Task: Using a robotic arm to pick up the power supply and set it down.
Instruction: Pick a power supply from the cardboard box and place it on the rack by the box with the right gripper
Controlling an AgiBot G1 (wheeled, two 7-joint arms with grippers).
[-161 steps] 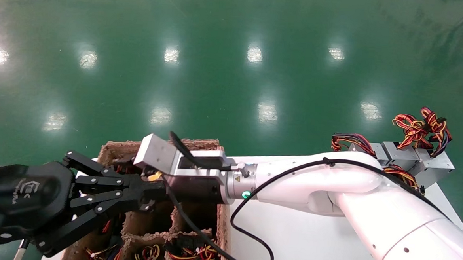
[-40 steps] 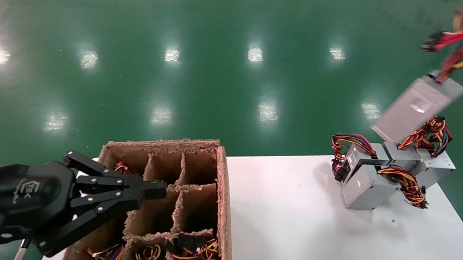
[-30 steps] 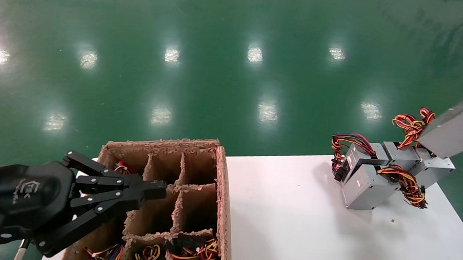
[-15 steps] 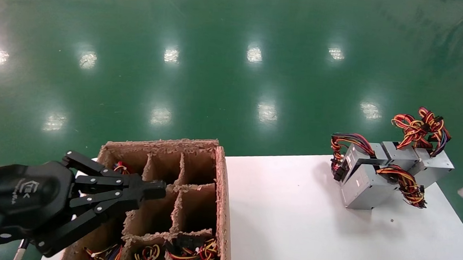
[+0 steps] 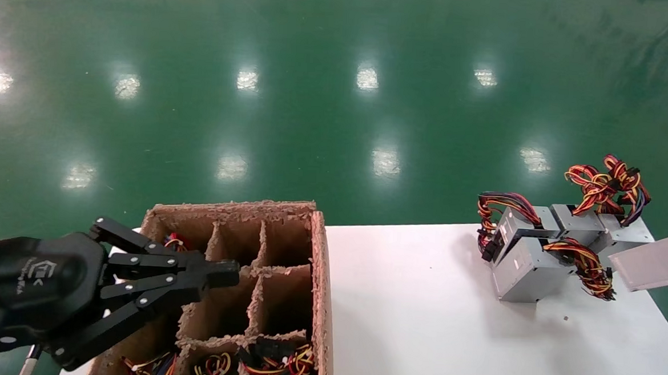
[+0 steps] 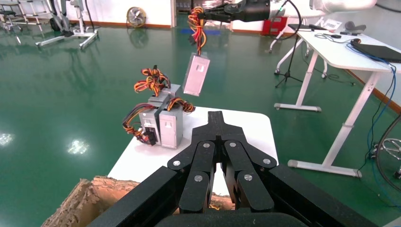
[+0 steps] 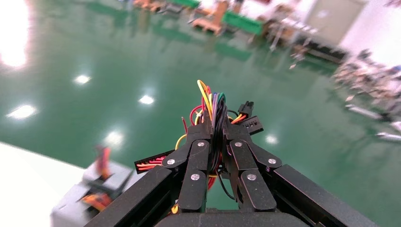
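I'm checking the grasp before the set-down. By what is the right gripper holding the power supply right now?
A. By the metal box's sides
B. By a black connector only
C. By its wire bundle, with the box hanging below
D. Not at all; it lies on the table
C: in the left wrist view the right gripper is shut on the wire bundle, and the power supply box dangles beneath it, above the white table.

power supply [image 5: 658, 266]: cut by head view's right edge | wires, right end effector [image 7: 216, 130]: out of head view

factory hall: glossy green floor [image 6: 56, 94], white workbenches [image 6: 340, 52].
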